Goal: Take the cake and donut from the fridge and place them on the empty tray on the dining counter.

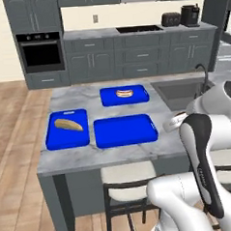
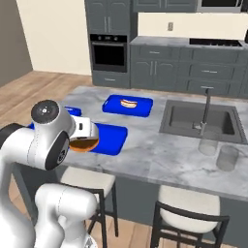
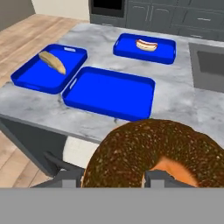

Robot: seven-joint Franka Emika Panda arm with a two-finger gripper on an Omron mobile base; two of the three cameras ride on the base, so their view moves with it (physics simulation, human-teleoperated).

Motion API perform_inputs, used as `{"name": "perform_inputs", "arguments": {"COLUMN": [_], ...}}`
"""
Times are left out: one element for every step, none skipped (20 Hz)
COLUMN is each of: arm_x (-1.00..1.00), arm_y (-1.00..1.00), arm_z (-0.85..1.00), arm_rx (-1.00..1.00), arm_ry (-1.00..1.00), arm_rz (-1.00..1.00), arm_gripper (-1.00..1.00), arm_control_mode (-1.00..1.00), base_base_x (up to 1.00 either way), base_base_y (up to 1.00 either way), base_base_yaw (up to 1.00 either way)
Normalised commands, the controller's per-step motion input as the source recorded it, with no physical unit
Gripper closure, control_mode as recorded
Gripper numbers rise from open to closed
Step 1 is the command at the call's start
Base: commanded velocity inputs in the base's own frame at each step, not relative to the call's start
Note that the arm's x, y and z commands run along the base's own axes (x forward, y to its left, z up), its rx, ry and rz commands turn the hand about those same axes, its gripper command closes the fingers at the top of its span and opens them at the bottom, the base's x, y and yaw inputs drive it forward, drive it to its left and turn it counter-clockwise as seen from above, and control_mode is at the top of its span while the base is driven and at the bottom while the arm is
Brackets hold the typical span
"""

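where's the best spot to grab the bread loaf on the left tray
Grip the bread loaf across its narrow middle, coming straight down from above. It lies flat and alone in its blue tray, long and slim, so the fingers should close across its width, not its length.

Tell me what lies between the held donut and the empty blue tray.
In the hand view, just a bare strip of marble dining counter and its edge separates the donut, held in the gripper, from the tray.

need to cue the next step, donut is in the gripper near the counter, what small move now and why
Probably carry the donut forward over the empty tray. The gripper holds it short of the dining counter edge, and that tray lies straight ahead, bare.
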Motion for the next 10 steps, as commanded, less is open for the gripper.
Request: {"name": "perform_inputs", "arguments": {"arm_x": [0.0, 0.0, 0.0, 0.0, 0.0, 0.0, 0.0, 0.0, 0.0, 0.0], "arm_y": [0.0, 0.0, 0.0, 0.0, 0.0, 0.0, 0.0, 0.0, 0.0, 0.0], "arm_z": [0.0, 0.0, 0.0, 0.0, 0.0, 0.0, 0.0, 0.0, 0.0, 0.0], "arm_rx": [0.0, 0.0, 0.0, 0.0, 0.0, 0.0, 0.0, 0.0, 0.0, 0.0], "arm_ry": [0.0, 0.0, 0.0, 0.0, 0.0, 0.0, 0.0, 0.0, 0.0, 0.0], "arm_rz": [0.0, 0.0, 0.0, 0.0, 0.0, 0.0, 0.0, 0.0, 0.0, 0.0], "arm_gripper": [1.0, 1.0, 1.0, 1.0, 1.0, 1.0, 1.0, 1.0, 1.0, 1.0], "arm_control_mode": [1.0, 1.0, 1.0, 1.0, 1.0, 1.0, 1.0, 1.0, 1.0, 1.0], "base_base_x": [1.0, 1.0, 1.0, 1.0, 1.0, 0.89, 0.71, 0.53, 0.45, 0.41], "base_base_y": [0.24, 0.26, 0.29, 0.32, 0.34, 0.32, 0.29, 0.16, 0.08, 0.02], "base_base_yaw": [0.5, 0.51, 0.5, 0.46, 0.36, 0.23, 0.1, 0.0, 0.0, 0.0]}}
